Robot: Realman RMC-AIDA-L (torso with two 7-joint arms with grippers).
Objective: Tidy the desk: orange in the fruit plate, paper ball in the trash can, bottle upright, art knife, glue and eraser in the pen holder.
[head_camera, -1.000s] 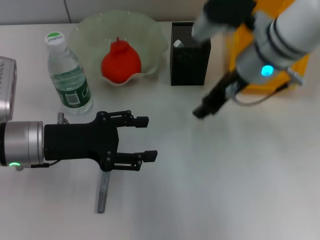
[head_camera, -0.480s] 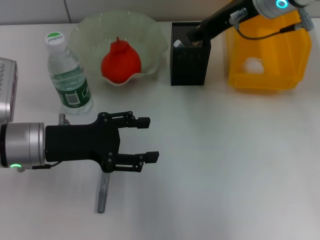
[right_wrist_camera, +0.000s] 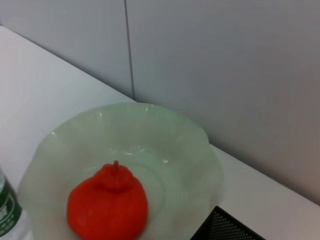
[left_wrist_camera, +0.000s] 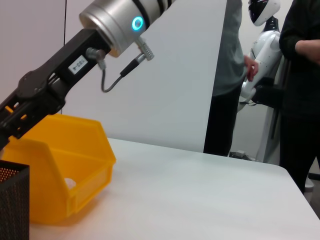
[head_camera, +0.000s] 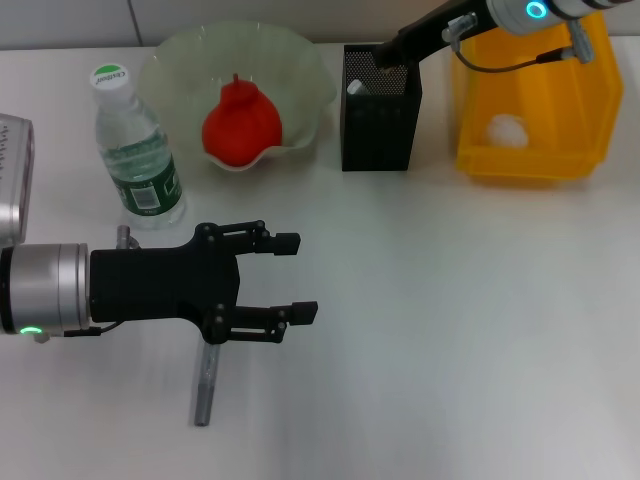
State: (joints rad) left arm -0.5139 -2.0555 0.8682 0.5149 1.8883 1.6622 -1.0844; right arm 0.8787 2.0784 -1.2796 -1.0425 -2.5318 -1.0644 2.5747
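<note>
Desk [head_camera: 450,330]: white, flat, carrying all items noted below.

Pen holder [head_camera: 380,110]: black mesh cup, upright, taken here as the reference point. A pale object shows inside its rim; what it is cannot be told.

Right gripper [head_camera: 388,55]: positioned directly over the pen holder's open top, at the rim. Whether its fingers are apart or together cannot be told.

Trash can [head_camera: 535,110]: yellow, just beside the pen holder on the robot's right. The paper ball [head_camera: 505,128] lies inside it.

Fruit plate [head_camera: 300,80]: pale green, just beside the pen holder on the robot's left. The orange [head_camera: 241,124] sits inside it, nub upward.

Bottle [head_camera: 138,150]: upright, beyond the fruit plate from the pen holder, cap on top.

Left gripper [head_camera: 290,277]: well apart from the pen holder, nearer the robot, below the bottle in the head view. Fingers spread apart, nothing between them.

Glue [head_camera: 206,378]: grey stick lying flat on the desk, partly hidden under the left gripper's body.

Art knife and eraser: not identifiable in any view.
</note>
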